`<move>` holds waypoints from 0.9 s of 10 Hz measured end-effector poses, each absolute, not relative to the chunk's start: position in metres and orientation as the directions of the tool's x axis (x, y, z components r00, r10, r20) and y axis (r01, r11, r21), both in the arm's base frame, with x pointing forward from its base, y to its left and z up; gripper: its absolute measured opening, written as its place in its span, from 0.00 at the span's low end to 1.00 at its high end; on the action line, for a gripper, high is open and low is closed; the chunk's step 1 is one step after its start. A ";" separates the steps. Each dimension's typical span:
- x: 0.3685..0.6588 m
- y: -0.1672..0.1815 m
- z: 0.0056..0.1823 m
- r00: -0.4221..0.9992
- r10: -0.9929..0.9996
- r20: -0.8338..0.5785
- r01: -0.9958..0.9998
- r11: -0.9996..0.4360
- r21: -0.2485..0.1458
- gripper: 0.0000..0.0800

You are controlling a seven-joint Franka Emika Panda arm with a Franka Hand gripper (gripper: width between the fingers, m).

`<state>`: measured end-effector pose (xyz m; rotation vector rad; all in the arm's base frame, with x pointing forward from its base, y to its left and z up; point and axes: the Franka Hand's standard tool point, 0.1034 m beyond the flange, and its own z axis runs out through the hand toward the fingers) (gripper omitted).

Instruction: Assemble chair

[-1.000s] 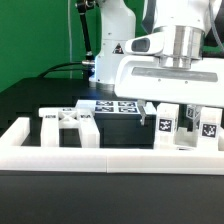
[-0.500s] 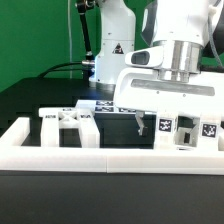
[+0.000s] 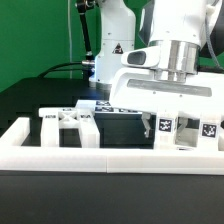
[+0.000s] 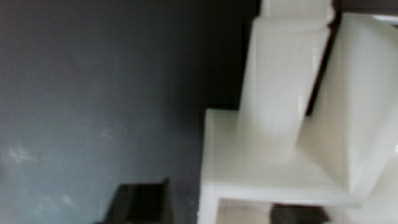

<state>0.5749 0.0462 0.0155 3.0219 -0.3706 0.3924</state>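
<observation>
Your gripper [image 3: 152, 124] has just drawn in. One of its dark fingers [image 3: 146, 123] now sits closer to the nearest chair piece [image 3: 165, 127] than half a second ago, so a grasp looks to be starting. The jaws have not clamped yet, because they are still closing. Count two tagged upright chair pieces at and just beyond the jaws. One cluster of chair parts [image 3: 65, 122] lies well off to their other side. One marker board [image 3: 105, 104] lies behind them, and one border rail [image 3: 100, 150] in front.
</observation>
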 end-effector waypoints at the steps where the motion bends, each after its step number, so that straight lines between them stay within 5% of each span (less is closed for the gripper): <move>1: 0.575 0.046 0.015 0.938 -0.228 0.260 -0.247 -0.968 0.040 0.20; 2: 0.576 0.046 0.016 0.937 -0.228 0.264 -0.246 -0.968 0.039 0.05; 5: 0.576 0.046 0.019 0.938 -0.221 0.266 -0.240 -0.970 0.039 0.05; 9: 0.574 0.037 0.058 0.947 -0.199 0.252 -0.211 -0.977 0.022 0.04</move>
